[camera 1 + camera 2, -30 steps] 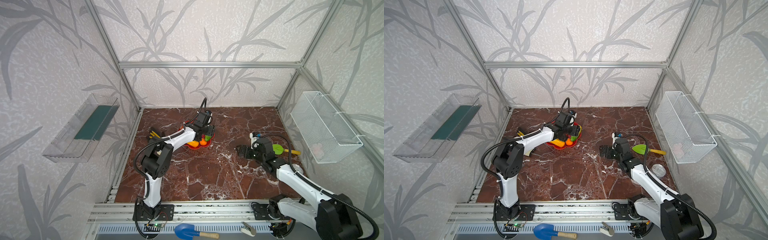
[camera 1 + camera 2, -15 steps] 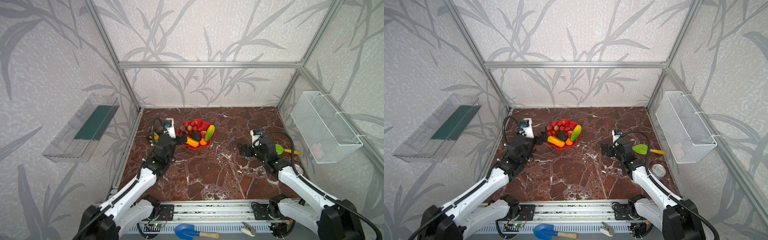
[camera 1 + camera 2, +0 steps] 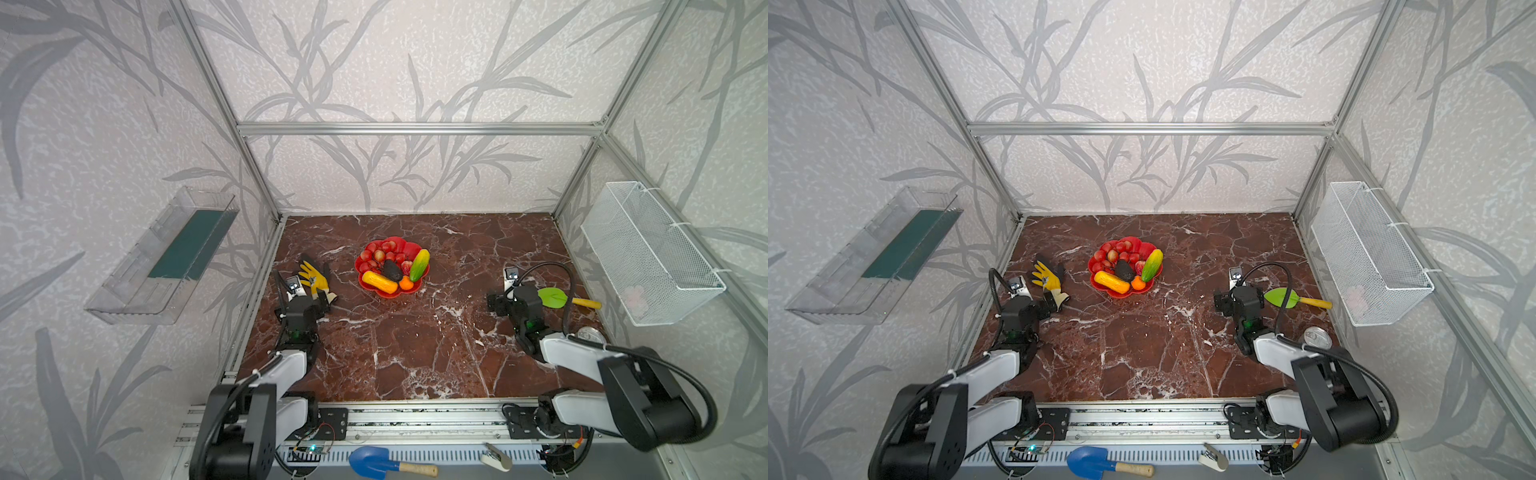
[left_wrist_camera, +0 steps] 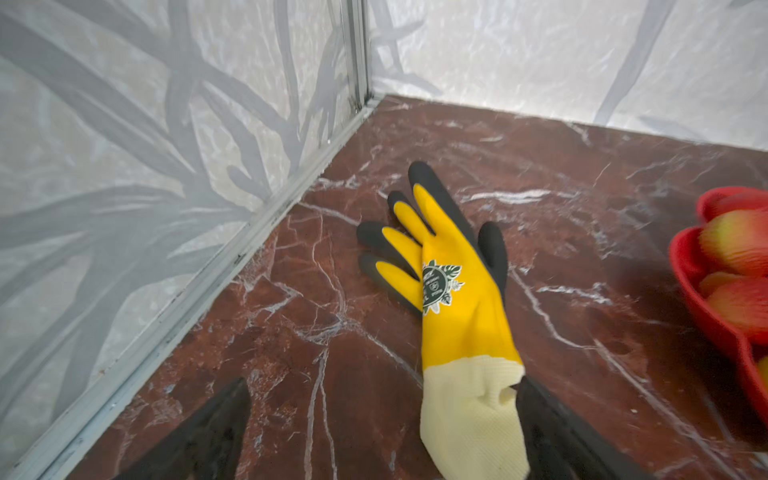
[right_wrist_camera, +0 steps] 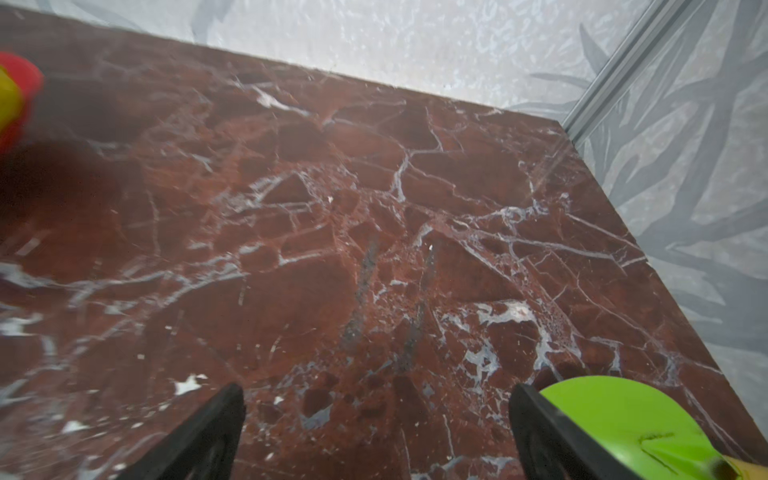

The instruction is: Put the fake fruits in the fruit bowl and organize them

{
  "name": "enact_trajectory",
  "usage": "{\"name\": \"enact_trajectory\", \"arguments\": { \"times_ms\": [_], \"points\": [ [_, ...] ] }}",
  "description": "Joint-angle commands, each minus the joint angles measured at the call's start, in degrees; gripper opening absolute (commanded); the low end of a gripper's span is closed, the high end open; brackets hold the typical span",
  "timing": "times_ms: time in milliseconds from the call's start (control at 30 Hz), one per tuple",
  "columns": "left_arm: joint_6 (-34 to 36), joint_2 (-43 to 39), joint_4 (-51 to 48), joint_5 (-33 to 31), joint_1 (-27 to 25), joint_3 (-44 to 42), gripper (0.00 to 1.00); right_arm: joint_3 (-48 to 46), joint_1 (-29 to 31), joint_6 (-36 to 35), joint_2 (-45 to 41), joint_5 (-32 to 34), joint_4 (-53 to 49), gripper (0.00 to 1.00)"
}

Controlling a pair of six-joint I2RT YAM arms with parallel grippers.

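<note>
The red scalloped fruit bowl [image 3: 417, 249] [image 3: 1149, 249] sits at mid-table in both top views. In it lie the fake fruits: red cherries [image 3: 376, 253], a black avocado [image 3: 392, 270], a yellow-orange oblong [image 3: 379, 282], a green-yellow mango [image 3: 419, 265], a small orange [image 3: 406, 283] and a pink apple [image 3: 406, 266]. My left gripper [image 3: 319, 305] [image 4: 382, 415] stands open, left of the bowl, with a glove lying on the table below its fingers. My right gripper [image 3: 496, 301] [image 5: 376, 415] is open and empty, right of the bowl. The bowl's rim [image 4: 706, 316] shows at the edge of the left wrist view.
A yellow-and-black glove [image 3: 314, 279] [image 4: 453, 270] lies by the left wall. A green trowel [image 3: 555, 297] [image 5: 615, 415] lies on the table beside my right gripper. A tin can [image 3: 590, 333] stands at right. A white wire basket [image 3: 648, 257] and a clear shelf [image 3: 166, 257] hang on the walls.
My left arm has drawn back from over the bowl to the glove at front left, and its jaws have opened wider. The right arm has barely moved.
</note>
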Motion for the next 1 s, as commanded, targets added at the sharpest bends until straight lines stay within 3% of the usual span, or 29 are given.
{"name": "enact_trajectory", "arguments": {
  "times_ms": [0, 100, 133, 200, 300, 367, 567, 800, 967],
  "points": [
    [-1.2, 5.9, 9.4, 6.8, 2.4, 4.2, 0.99, 1.9, -1.4, -4.2, 6.5, 1.0, 16.0, 0.99],
    [0.5, 13.4, 19.5, 8.2, 3.2, 3.6, 0.99, 1.7, -5.0, -1.0, 8.6, -4.9, 16.5, 0.99],
    [2.5, 16.4, 25.4, 12.3, 3.2, 2.5, 0.99, 1.3, -5.9, -0.3, 8.7, -6.8, 15.8, 0.99],
    [3.0, 22.4, 33.1, 12.6, 3.2, 2.1, 0.99, -0.1, -6.2, -1.9, 12.7, -8.8, 24.6, 0.99],
    [2.2, 17.2, 16.5, 10.7, 2.8, 6.2, 0.99, 1.5, -6.0, -2.2, 10.0, -10.7, 17.2, 0.99],
    [3.7, 20.4, 24.4, 9.5, 1.9, 5.1, 0.99, 1.4, -6.5, -2.0, 11.6, -11.5, 20.0, 0.99],
    [2.9, 21.2, 31.7, 6.5, 1.8, 1.6, 0.99, 1.3, -6.4, -2.1, 11.5, -11.3, 20.0, 0.99],
    [3.8, 19.8, 21.6, 3.5, 0.1, 5.8, 0.99, 1.0, -6.3, -2.4, 11.7, -11.1, 21.0, 0.99],
    [4.0, 20.0, 22.1, 3.1, -0.2, 5.7, 0.99, 0.8, -6.0, -2.4, 11.8, -10.1, 21.3, 0.99]
  ]
}}
